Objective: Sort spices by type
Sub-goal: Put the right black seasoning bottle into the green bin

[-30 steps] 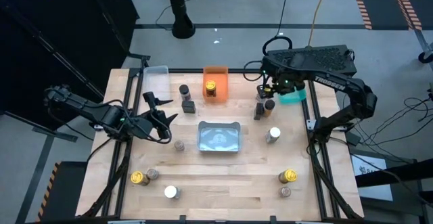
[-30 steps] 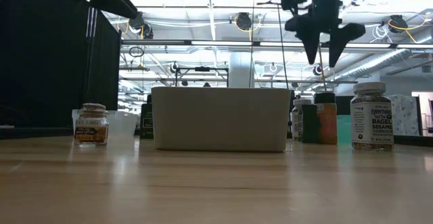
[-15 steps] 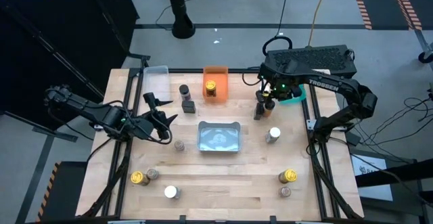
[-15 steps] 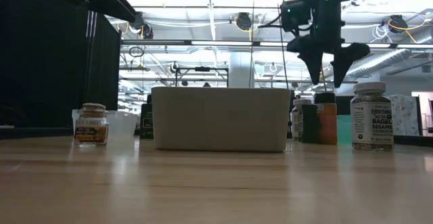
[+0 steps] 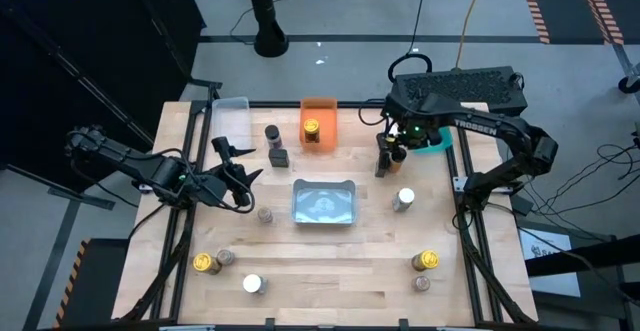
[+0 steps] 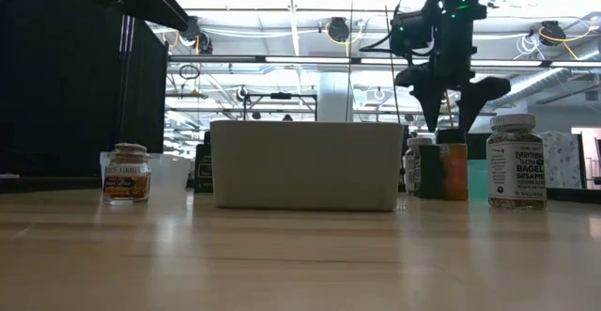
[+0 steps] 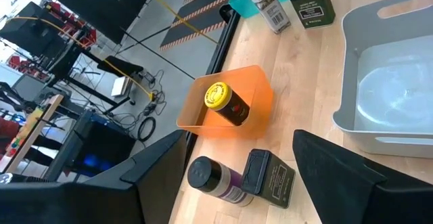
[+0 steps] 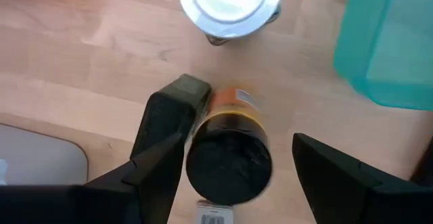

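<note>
Black-lidded jar (image 8: 229, 158) between open right gripper (image 8: 237, 166) fingers — white-lidded jar (image 8: 230, 4), teal bin (image 8: 392, 41) beside.

Two dark, matte-black arms: right arm (image 5: 520, 141), upper right of the high view, carries white lettering (partly readable) and a green light; left arm (image 5: 120, 159), at left, trails black cables.

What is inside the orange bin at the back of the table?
One spice jar with a yellow lid stands upright in the orange bin, dark body showing. The bin's wall hides the floor beneath it; no other jar shows there from above either.
</note>
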`<state>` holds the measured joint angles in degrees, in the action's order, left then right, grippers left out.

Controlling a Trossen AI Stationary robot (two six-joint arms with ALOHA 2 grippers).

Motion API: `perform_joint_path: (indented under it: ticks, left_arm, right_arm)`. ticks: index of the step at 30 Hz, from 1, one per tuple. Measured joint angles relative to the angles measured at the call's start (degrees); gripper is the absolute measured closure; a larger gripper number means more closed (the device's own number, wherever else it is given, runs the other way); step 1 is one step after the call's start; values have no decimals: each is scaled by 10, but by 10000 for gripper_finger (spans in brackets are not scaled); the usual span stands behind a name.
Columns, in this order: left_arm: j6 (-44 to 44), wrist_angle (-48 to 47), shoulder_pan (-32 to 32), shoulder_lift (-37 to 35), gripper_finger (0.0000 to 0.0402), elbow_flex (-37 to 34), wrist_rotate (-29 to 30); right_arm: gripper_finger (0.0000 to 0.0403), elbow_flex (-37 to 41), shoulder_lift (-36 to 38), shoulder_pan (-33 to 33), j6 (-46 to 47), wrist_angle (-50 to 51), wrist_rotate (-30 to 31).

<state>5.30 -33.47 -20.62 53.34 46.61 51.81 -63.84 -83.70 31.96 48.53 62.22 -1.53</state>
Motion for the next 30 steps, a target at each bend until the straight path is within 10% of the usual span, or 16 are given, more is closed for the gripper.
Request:
perform_joint_path:
  ticks: [30]
  left_arm:
    - [1,0,0,0,123,0,0]
  right_arm:
    - [242,15,5,3,17,-6,-1]
